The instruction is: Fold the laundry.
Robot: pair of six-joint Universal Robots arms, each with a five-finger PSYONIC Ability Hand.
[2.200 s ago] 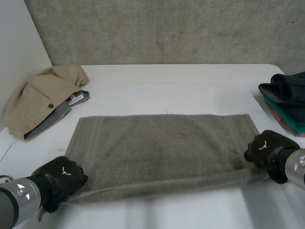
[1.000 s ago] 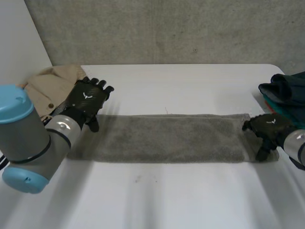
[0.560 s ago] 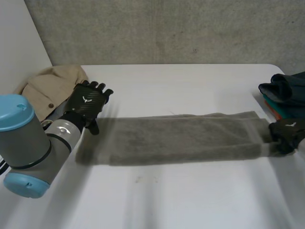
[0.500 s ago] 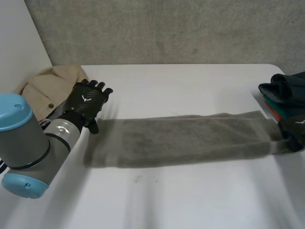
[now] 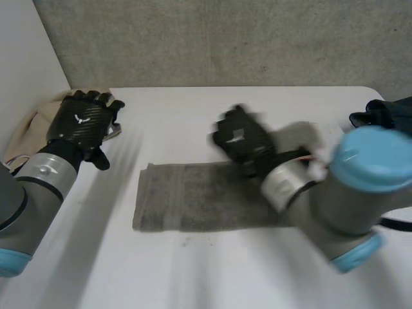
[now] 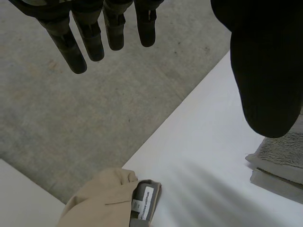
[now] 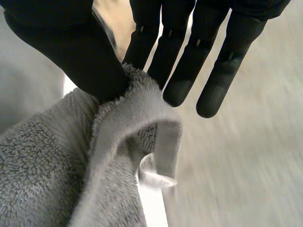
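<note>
A grey-green towel (image 5: 187, 205) lies along the middle of the white table (image 5: 193, 116), folded into a long strip. My right hand (image 5: 241, 140) is lifted above the strip's middle. In the right wrist view its thumb (image 7: 71, 52) pinches the towel's end (image 7: 118, 123) against a finger, and the cloth hangs below the palm. My left hand (image 5: 80, 121) hovers open near the table's far left corner, clear of the towel. In the left wrist view its fingers (image 6: 71, 47) are straight, and a towel corner (image 6: 279, 163) lies below the thumb.
A beige garment (image 5: 26, 138) with a grey lining (image 6: 142, 203) is heaped at the far left. A stack of dark and teal folded clothes (image 5: 389, 112) sits at the far right edge. My right arm (image 5: 351, 199) spans the table's right half.
My right hand has shut on the towel's right end and carried it up and leftward over the strip. My left hand has drawn back to the left, off the towel.
</note>
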